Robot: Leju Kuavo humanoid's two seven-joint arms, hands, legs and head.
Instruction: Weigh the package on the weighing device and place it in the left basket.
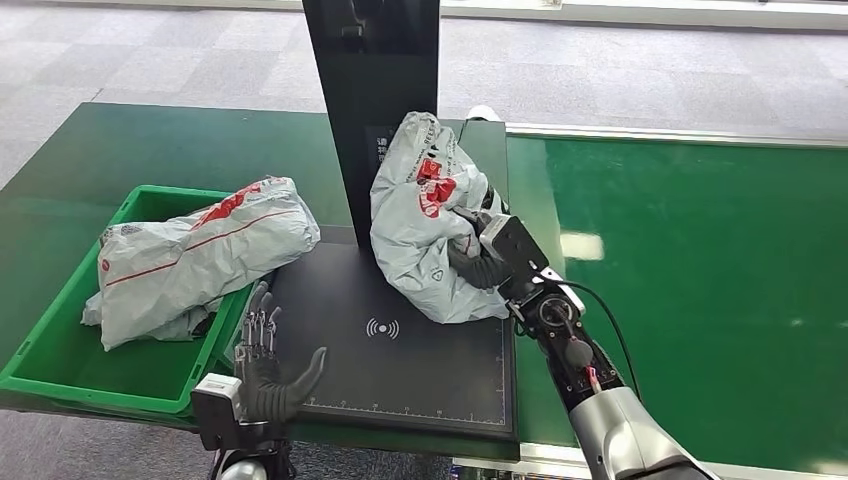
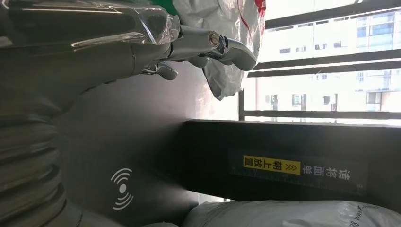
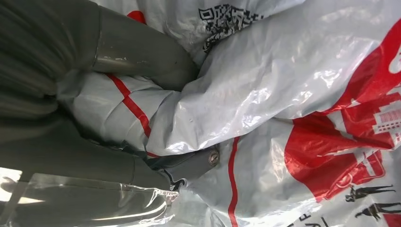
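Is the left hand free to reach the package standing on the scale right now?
Probably yes: the left hand is open at the scale plate's edge, bare plate between it and the package, which the right hand grips.

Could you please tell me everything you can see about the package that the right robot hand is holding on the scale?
The package is a soft grey plastic mailer bag, crumpled and glossy, with red printed graphics, thin red stripes and a QR code. It stands roughly upright on the black scale platform, at its back edge, against the scale's dark upright column. The right robot hand grips its side, fingers pressed into the wrinkled plastic.
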